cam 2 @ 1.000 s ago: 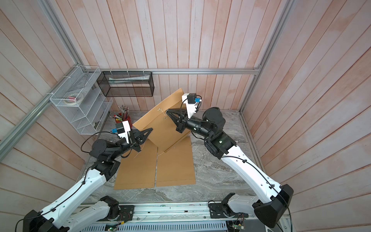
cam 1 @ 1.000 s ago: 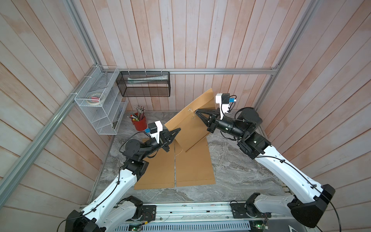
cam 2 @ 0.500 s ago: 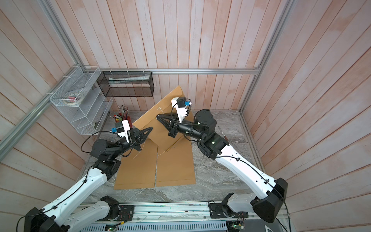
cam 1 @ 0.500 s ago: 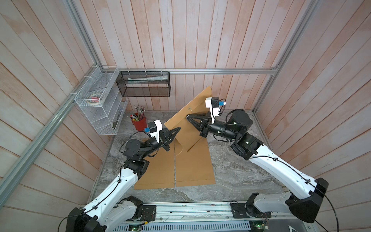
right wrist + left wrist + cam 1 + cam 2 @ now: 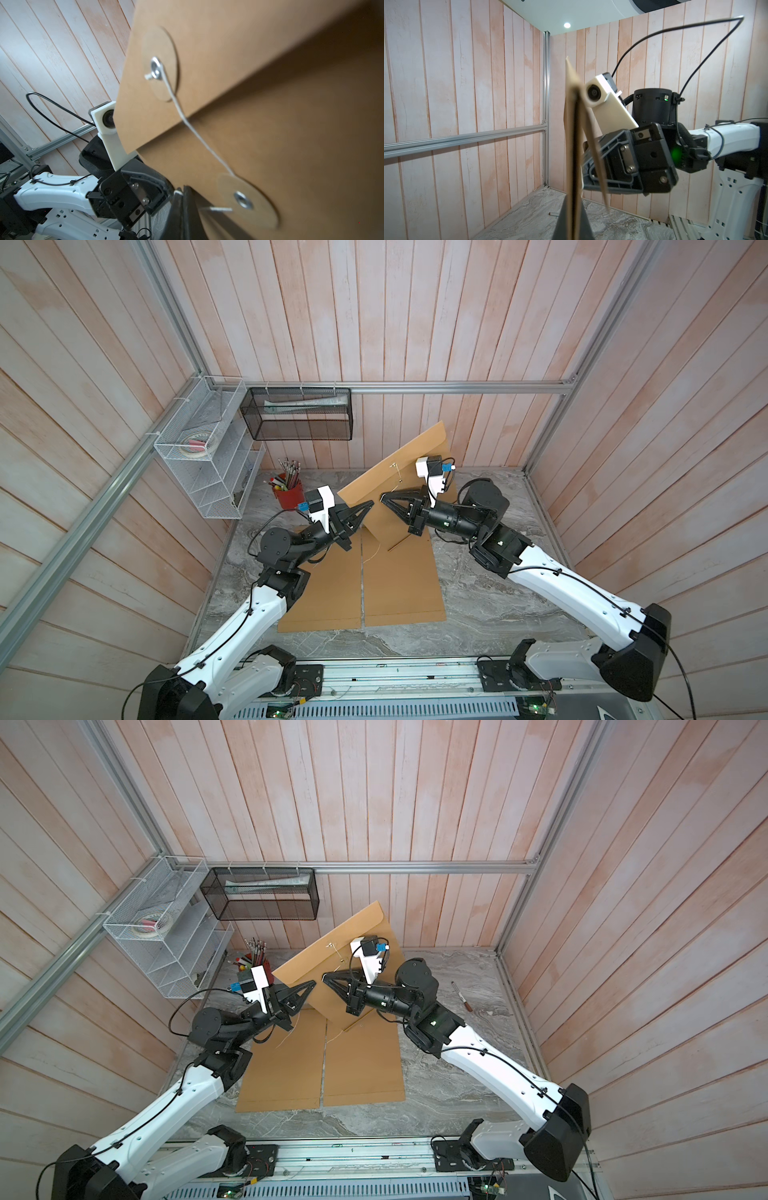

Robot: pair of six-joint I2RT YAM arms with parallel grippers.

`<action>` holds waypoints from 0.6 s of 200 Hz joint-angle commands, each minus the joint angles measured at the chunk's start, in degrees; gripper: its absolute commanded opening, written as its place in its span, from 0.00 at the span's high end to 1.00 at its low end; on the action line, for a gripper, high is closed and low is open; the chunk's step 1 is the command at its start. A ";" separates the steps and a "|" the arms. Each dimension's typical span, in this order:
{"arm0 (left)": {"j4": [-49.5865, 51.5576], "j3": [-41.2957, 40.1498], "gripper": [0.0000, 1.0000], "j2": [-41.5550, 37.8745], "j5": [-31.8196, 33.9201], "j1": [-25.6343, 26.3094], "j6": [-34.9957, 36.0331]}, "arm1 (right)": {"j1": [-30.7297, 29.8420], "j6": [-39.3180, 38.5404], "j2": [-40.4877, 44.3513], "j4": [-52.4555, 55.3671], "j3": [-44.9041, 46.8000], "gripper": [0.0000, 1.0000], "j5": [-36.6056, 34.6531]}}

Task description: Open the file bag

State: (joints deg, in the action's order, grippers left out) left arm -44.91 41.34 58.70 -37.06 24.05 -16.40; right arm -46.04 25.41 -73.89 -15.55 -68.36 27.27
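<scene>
While the file bag (image 5: pixel 386 483) hangs tilted in the air above the grey marble surface (image 5: pixel 498 605), its edges stand free of the plank walls. The left claw (image 5: pixel 368 506) pinches its lower edge. The right claw (image 5: pixel 384 498) is pressed together at its face. It is brown card, with its flap (image 5: pixel 145 83) folded down and a string (image 5: pixel 187 122) joining two discs. Other bags (image 5: pixel 328 585) lie flat below.
</scene>
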 commanded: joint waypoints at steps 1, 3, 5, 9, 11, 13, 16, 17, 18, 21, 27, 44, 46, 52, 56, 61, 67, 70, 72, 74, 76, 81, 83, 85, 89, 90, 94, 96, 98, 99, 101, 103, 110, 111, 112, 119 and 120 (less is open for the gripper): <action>-2.90 -0.53 1.00 -1.79 0.76 -0.71 -1.62 | 0.06 0.94 2.91 -1.04 3.10 1.00 -2.45; -2.93 -0.58 1.00 -1.91 0.76 -0.79 -1.68 | 0.16 1.02 3.19 -1.01 3.48 1.00 -2.71; -2.96 -0.61 1.00 -2.03 0.72 -0.84 -1.76 | 0.27 1.08 3.39 -1.05 3.75 1.00 -2.87; -2.91 -0.56 1.00 -2.34 0.63 -0.92 -1.90 | 0.54 1.21 4.12 -1.05 4.37 1.00 -3.37; -2.91 -0.63 1.00 -2.40 0.55 -0.98 -1.91 | 0.70 1.28 4.41 -1.04 4.59 1.00 -3.56; -2.91 -0.58 1.00 -2.54 0.51 -1.06 -2.02 | 0.89 1.37 4.71 -1.12 4.87 1.00 -3.74; -2.83 -0.52 1.00 -2.76 0.35 -1.15 -2.09 | 1.25 1.52 5.13 -1.11 5.37 1.00 -4.06; -2.87 -0.54 1.00 -2.86 0.29 -1.18 -2.12 | 1.32 1.54 5.32 -1.13 5.49 1.00 -4.06; -2.84 -0.51 1.00 -2.96 0.26 -1.19 -2.13 | 1.45 1.60 5.46 -1.14 5.59 1.00 -4.11; -2.75 -0.55 1.00 -3.10 0.16 -1.27 -2.21 | 1.74 1.70 5.88 -1.21 6.02 1.00 -4.32; -2.35 -0.56 1.00 -3.48 -0.18 -1.37 -2.22 | 2.49 1.83 6.76 -1.17 6.67 1.00 -4.64; -0.75 -0.44 1.00 -4.34 -1.34 -1.63 -1.90 | 4.61 1.55 8.89 -0.01 7.05 1.00 -5.13; -0.43 -0.49 1.00 -4.46 -1.48 -1.64 -1.84 | 4.77 1.35 9.10 0.26 6.95 1.00 -5.19; 0.28 -0.56 1.00 -4.76 -1.69 -1.72 -1.53 | 5.37 0.79 9.67 1.07 6.58 1.00 -5.50; 0.76 -0.69 1.00 -5.03 -1.77 -1.73 -1.42 | 5.81 0.31 10.03 1.83 6.14 1.00 -5.68; 1.11 -0.89 1.00 -5.34 -1.79 -1.81 -1.35 | 6.23 -0.26 10.33 2.77 5.51 1.00 -5.89; 1.46 -1.22 1.00 -5.64 -1.87 -1.82 -1.25 | 6.76 -0.95 10.65 3.72 4.71 1.00 -5.94; 1.56 -1.35 1.00 -5.69 -1.95 -1.89 -1.25 | 7.03 -1.24 10.75 4.14 4.35 1.00 -5.91; 1.68 -1.42 1.00 -5.83 -2.03 -1.90 -1.15 | 7.20 -1.41 10.78 4.37 4.02 1.00 -5.93; 1.80 -1.52 1.00 -5.89 -2.05 -1.90 -1.15 | 7.37 -1.63 10.82 4.63 3.78 1.00 -5.85; 1.87 -1.59 1.00 -5.94 -2.12 -1.90 -1.15 | 7.48 -1.80 10.84 4.82 3.46 1.00 -5.78; 2.06 -1.82 1.00 -6.09 -2.29 -1.91 -1.15 | 7.69 -2.29 10.78 5.50 2.64 1.00 -5.58; 2.16 -1.93 1.00 -6.13 -2.31 -1.91 -1.17 | 7.76 -2.53 10.69 5.83 2.23 1.00 -5.56; 2.18 -2.05 1.00 -6.14 -2.36 -1.91 -1.17 | 7.80 -2.73 10.63 6.11 1.90 1.00 -5.51; 2.30 -2.17 1.00 -6.16 -2.40 -1.91 -1.15 | 7.81 -3.17 10.49 6.73 1.13 1.00 -5.40; 2.29 -2.24 1.00 -6.19 -2.40 -1.91 -1.16 | 7.81 -3.30 10.46 6.88 0.99 1.00 -5.34; 2.36 -2.40 1.00 -6.27 -2.40 -1.91 -1.16 | 7.81 -3.70 10.24 7.41 0.27 1.00 -5.27; 2.43 -2.45 1.00 -6.26 -2.40 -1.91 -1.15 | 7.81 -3.87 10.18 7.63 -0.06 1.00 -5.22; 2.51 -2.48 1.00 -6.28 -2.40 -1.91 -1.10 | 7.81 -4.03 10.06 7.81 -0.36 1.00 -5.06; 2.53 -2.58 1.00 -6.25 -2.40 -1.91 -1.05 | 7.81 -4.13 10.03 7.90 -0.54 1.00 -5.09; 2.54 -2.63 1.00 -6.28 -2.45 -1.95 -1.08 | 7.81 -4.25 9.91 8.04 -0.74 1.00 -4.98; 2.54 -2.70 1.00 -6.30 -2.48 -1.94 -1.06 | 7.81 -4.41 9.84 8.25 -1.08 1.00 -4.97; 2.55 -2.99 1.00 -6.36 -2.62 -1.91 -1.08 | 7.75 -4.80 9.58 8.78 -2.01 1.00 -4.87; 2.59 -2.96 1.00 -6.34 -2.64 -1.91 -1.09 | 7.78 -4.86 9.52 8.87 -2.16 1.00 -4.86; 2.61 -2.99 1.00 -6.32 -2.66 -1.91 -1.09 | 7.75 -4.94 9.45 8.92 -2.32 1.00 -4.86; 2.75 -3.20 1.00 -6.20 -2.82 -1.97 -1.04 | 7.80 -5.22 9.27 9.21 -3.08 1.00 -4.82; 2.78 -3.24 1.00 -6.26 -2.83 -1.98 -1.06 | 7.81 -5.25 9.28 9.22 -3.22 1.00 -4.84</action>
State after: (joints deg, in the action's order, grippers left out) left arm -43.13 39.46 52.82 -38.74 22.39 -17.63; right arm -38.35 22.83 -64.03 -9.39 -67.96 22.35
